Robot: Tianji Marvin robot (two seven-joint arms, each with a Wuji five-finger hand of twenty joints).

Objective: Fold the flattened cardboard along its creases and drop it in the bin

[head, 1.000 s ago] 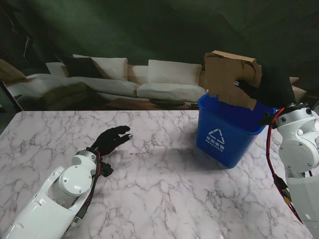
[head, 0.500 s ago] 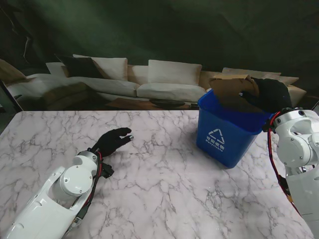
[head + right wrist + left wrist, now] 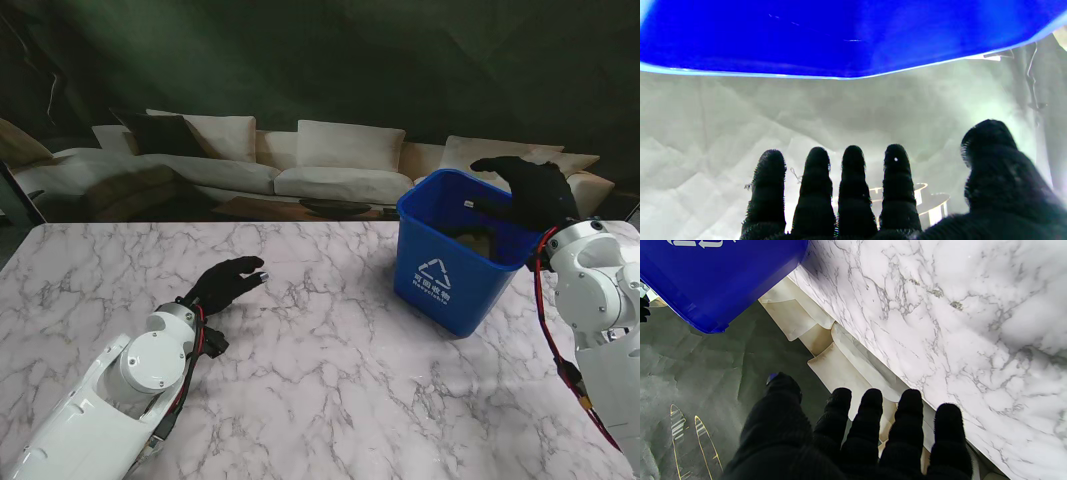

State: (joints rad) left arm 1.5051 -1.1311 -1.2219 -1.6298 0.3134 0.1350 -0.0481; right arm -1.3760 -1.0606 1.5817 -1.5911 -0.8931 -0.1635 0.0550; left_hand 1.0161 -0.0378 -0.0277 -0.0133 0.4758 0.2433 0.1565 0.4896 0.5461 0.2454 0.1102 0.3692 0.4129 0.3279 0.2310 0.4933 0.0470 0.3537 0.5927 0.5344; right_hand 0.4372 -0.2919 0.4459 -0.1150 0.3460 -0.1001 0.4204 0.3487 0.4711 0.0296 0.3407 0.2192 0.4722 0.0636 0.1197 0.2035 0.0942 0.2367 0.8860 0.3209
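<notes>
The folded brown cardboard (image 3: 478, 237) lies inside the blue plastic bin (image 3: 440, 280) near the marble table's (image 3: 320, 350) far right edge; both black-gloved hands, right hand (image 3: 530, 190) and left hand (image 3: 225, 280), are empty with fingers spread, so the task looks done.

Dim backdrop, evenly lit sharp marble table (image 3: 330, 330), glare-washed right wrist view

Glossy white rounded arm shells end in black fuzzy-gloved hands: left hand (image 3: 226, 281), right hand (image 3: 532, 193). Red and black cables (image 3: 545, 320) trail along the right arm.
</notes>
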